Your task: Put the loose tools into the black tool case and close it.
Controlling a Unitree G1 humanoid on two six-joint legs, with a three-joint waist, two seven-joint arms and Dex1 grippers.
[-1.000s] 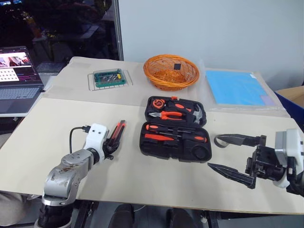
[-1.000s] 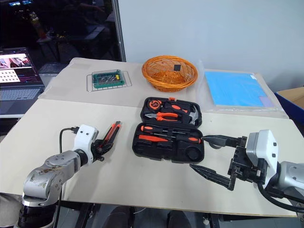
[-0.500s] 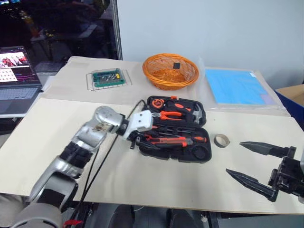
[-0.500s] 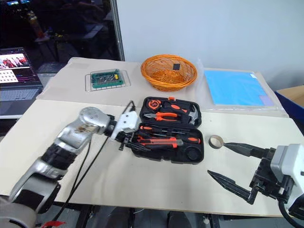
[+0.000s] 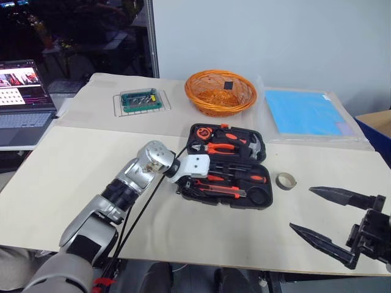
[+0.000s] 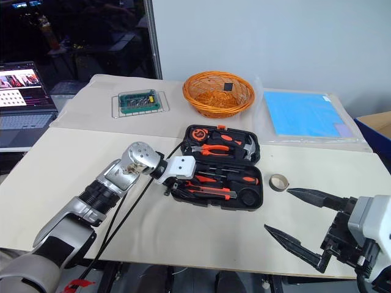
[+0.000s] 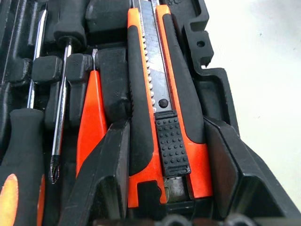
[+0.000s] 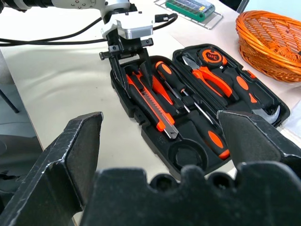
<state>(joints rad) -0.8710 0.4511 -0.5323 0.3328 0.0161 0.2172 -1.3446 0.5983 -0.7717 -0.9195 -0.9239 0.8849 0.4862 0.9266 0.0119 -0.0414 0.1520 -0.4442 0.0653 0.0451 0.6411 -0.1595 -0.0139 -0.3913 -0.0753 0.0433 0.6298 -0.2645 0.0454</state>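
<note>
My left pincer point(image 7: 164, 188), jaws parted around the utility knife point(image 7: 162, 108), seats it in the black tool case point(image 5: 259, 200); beyond my wide-open right pincer point(image 6: 302, 226), the tape roll point(image 6: 278, 181) awaits; lid unclosed.

Bright even overhead light; soft shadows; blurred near wrist-view foregrounds

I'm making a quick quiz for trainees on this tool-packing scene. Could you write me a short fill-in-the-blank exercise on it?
1. The utility knife lies in the tool case, between the fingers of the ____ gripper.
2. The grey tape roll lies on the ____, outside the case.
3. The case's lid stands ____.
4. The right gripper holds ____.

Missing words: left; table; open; nothing
</note>
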